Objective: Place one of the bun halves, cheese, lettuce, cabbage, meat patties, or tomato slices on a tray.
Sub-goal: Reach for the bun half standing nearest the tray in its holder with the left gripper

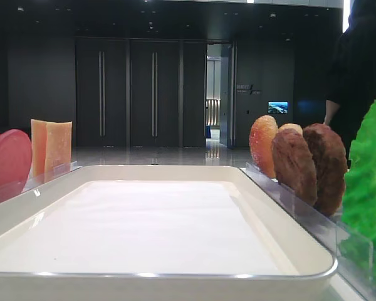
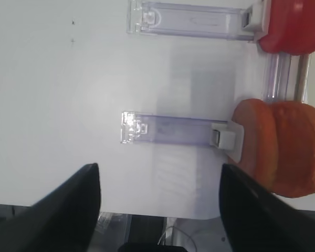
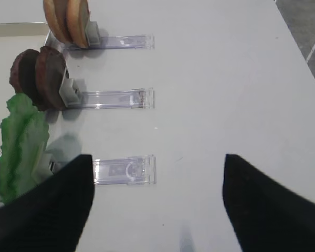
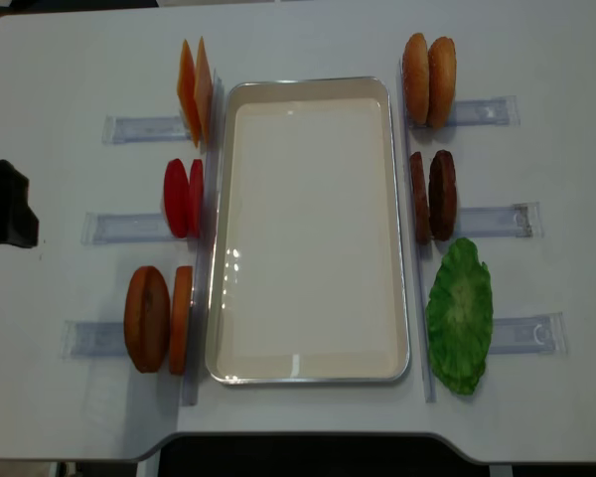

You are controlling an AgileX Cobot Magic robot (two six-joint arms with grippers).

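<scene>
Glossy white tray (image 4: 308,89); rough meat patties (image 4: 442,195); clear plastic holders (image 3: 115,98).

The left gripper (image 2: 160,205) is held with its dark fingers (image 2: 58,210) spread wide, nothing gripped between them. The right gripper (image 3: 157,205) is likewise held spread, with nothing seen between its fingers (image 3: 52,210).

Six clear plastic holder rails (image 4: 144,128) lie on the white table (image 4: 308,35), three at nine o'clock, three at three o'clock; behind stand dark double doors (image 1: 128,94); a dark-clothed person (image 1: 360,69) at two o'clock.
</scene>
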